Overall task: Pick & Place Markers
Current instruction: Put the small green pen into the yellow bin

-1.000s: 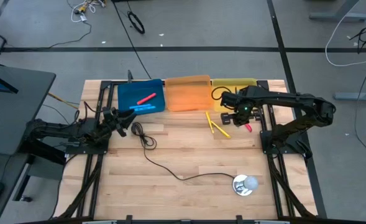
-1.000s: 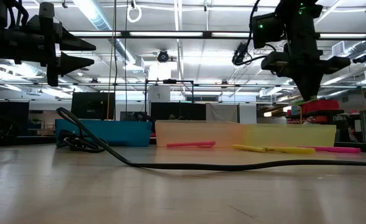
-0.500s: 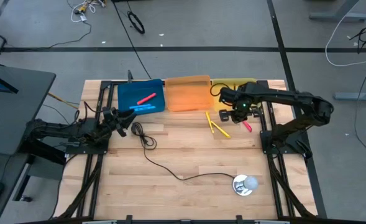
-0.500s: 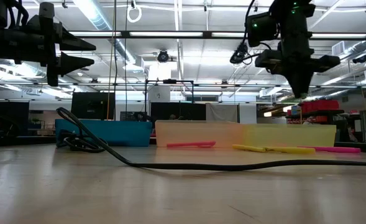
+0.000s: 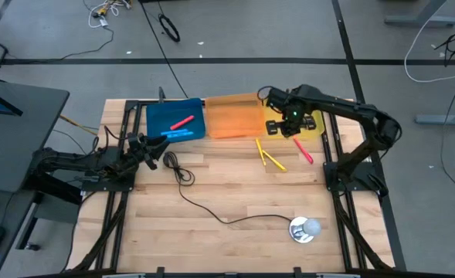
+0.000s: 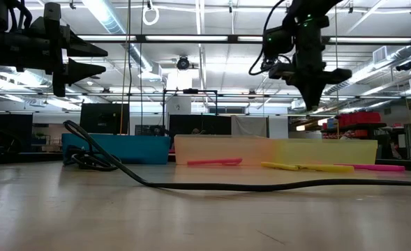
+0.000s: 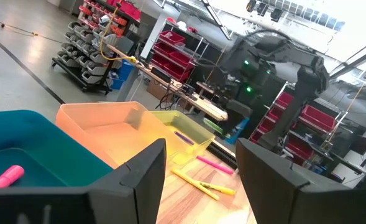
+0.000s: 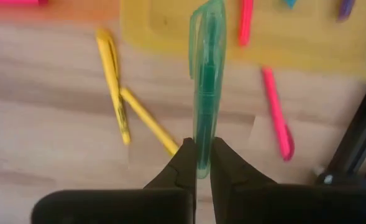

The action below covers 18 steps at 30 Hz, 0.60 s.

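My right gripper hangs above the yellow tray, pointing down and shut on a green marker. Two yellow markers and a pink one lie flat on the wood in front of the trays. A red marker and two blue ones lie in the blue tray. More markers, a pink one among them, lie in the yellow tray. My left gripper waits open at the table's left, level, with nothing between its fingers. My right gripper pinches the green marker near one end between its two fingers, which come from above and lie across it. The rest of the marker sticks out sideways past the fingers. It is lifted clear, above the yellow tray's near rim.
An orange tray stands between the blue and yellow ones. A thin black cable runs from the left gripper across the wood to a round silver-white object near the front right. Black frame rails border both sides.
My right gripper has carried the green marker toward the table's far edge and a little leftward, rising slightly, from above the pink marker on the wood to above the yellow tray. It has stayed shut on the marker.
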Each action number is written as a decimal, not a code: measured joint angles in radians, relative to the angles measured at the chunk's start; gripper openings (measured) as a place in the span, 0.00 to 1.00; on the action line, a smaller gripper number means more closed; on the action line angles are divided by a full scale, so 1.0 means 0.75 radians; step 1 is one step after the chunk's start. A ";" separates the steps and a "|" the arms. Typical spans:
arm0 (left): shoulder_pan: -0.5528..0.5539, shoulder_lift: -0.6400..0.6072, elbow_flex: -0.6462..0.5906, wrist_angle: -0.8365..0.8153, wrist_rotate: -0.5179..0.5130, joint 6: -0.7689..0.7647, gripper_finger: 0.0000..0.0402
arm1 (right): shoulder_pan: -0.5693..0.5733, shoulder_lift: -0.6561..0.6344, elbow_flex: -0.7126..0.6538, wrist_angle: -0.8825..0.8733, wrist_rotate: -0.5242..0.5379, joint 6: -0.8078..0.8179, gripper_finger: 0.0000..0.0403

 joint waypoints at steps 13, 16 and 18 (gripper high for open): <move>0.000 0.000 0.000 0.000 -0.003 0.001 0.50 | -0.217 0.204 0.245 -0.030 0.043 -0.171 0.03; 0.000 0.000 0.000 0.000 -0.004 0.000 0.50 | -0.258 0.237 0.288 -0.034 0.043 -0.201 0.03; 0.000 0.000 0.000 -0.001 -0.005 0.000 0.50 | -0.278 0.255 0.309 -0.036 0.043 -0.209 0.03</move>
